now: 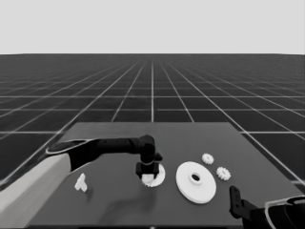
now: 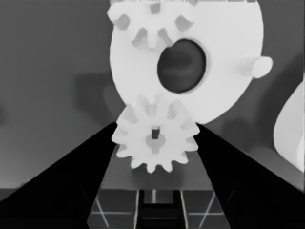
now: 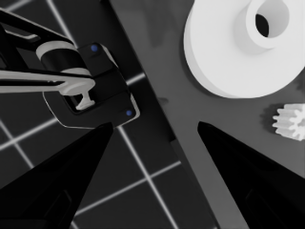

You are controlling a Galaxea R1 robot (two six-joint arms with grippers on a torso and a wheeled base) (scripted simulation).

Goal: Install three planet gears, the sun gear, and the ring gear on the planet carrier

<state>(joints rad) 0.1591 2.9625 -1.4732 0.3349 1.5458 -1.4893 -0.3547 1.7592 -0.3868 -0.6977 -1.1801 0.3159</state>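
Left gripper clamped on one small gear over smaller round part, second gear already seated there. Thin white piece far left. Rightward: larger round part, two loose gears. Right gripper parked at lower right corner, spread wide, holding nothing.

Head camera looks down across the table toward the horizon; both wrist cameras sit close above it (sharing the larger round part).
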